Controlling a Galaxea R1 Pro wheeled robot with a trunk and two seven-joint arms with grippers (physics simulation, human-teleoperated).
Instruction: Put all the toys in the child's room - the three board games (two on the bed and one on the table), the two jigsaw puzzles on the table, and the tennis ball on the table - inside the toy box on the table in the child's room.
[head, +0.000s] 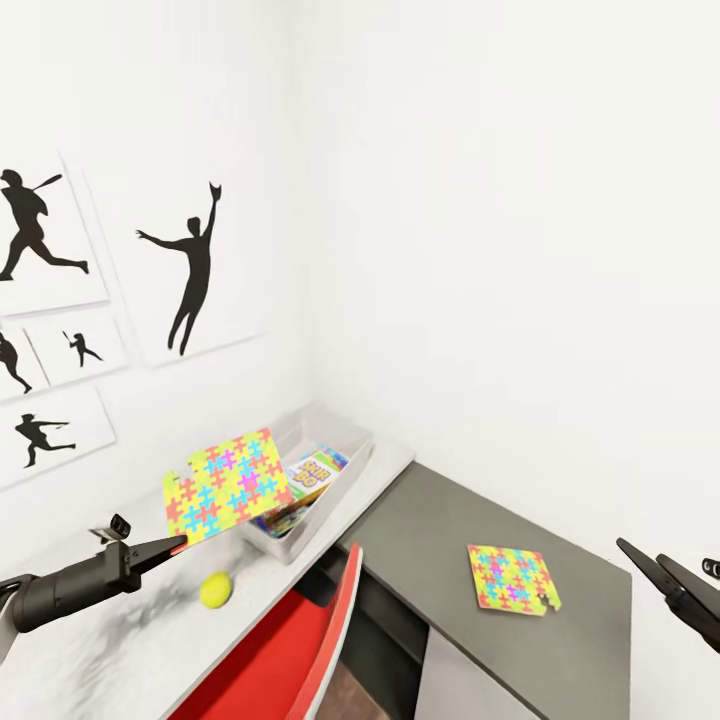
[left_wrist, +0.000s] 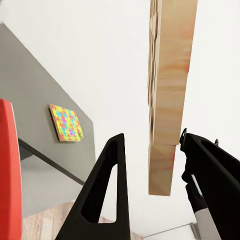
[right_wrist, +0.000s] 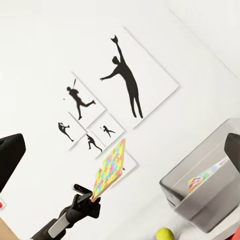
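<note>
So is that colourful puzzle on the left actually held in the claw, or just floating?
Touching. In the head view the left claw pinches the lower corner of the jigsaw puzzle, which is lifted off the table; the right wrist view shows the same grip.

**Black arms, tapered fingers**

The left arm (head: 60, 592) is a matte black cylinder with a small boxy block on top. Its left gripper (head: 172, 546) has long, pointed black fingers (left_wrist: 107, 200) with slotted cut-outs. The right gripper (head: 668, 580) has the same black wedge-shaped fingers.
</note>
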